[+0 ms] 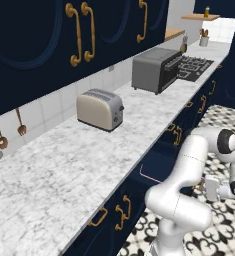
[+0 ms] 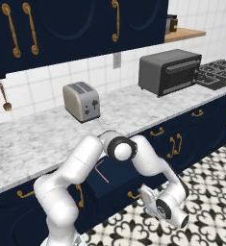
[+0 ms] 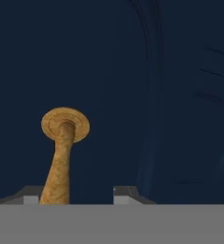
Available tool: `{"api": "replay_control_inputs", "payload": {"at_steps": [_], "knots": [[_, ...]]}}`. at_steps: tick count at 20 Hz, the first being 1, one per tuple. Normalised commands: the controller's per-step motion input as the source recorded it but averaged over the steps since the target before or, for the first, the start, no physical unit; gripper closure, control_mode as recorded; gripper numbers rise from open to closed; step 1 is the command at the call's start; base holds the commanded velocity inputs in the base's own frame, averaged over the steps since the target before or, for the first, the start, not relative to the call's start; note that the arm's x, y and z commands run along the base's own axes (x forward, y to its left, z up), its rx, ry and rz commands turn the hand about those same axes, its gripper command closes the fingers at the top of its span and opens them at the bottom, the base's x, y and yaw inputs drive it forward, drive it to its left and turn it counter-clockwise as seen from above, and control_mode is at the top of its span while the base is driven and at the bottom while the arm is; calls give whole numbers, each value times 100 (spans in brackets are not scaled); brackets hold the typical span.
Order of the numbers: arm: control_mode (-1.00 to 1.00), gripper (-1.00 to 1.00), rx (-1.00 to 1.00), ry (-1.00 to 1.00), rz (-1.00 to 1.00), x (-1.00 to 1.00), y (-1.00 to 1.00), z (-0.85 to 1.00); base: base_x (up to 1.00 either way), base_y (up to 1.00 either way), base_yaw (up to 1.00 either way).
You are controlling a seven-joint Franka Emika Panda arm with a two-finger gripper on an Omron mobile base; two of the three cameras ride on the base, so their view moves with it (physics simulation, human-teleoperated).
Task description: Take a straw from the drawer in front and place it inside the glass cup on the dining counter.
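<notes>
Nearest the hand camera, one brass handle (image 3: 61, 162) runs up from 6 o'clock to its round mount on the navy drawer (image 3: 132, 71) front. The gripper (image 3: 75, 193) has one finger on each side of it; whether the jaws press it, I cannot tell. In the right base view the drawer (image 2: 109, 180) is pulled open, and one thin pinkish straw (image 2: 101, 172) lies inside. On the marble worktop (image 2: 32, 139), at 12 o'clock, stand one toaster (image 2: 81, 101) and one oven (image 2: 169, 72).
</notes>
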Motion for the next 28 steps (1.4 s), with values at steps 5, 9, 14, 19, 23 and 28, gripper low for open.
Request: {"api": "replay_control_inputs", "payload": {"at_steps": [5, 9, 14, 19, 23, 28], "knots": [[-100, 100, 0, 0, 0, -4, -34, -15, 0, 0, 0], [-100, 100, 0, 0, 0, 0, -18, -7, 0, 0, 0], [-100, -100, 0, 0, 0, 0, 0, 0, 0, 0, 0], [-100, -100, 0, -6, 0, -11, 0, 0, 0, 0, 0], [-100, -100, 1, -12, 0, -37, -11, 2, 0, 0, 0], [-100, -100, 0, -3, 0, -45, -4, 56, 0, 0, 0]]}}
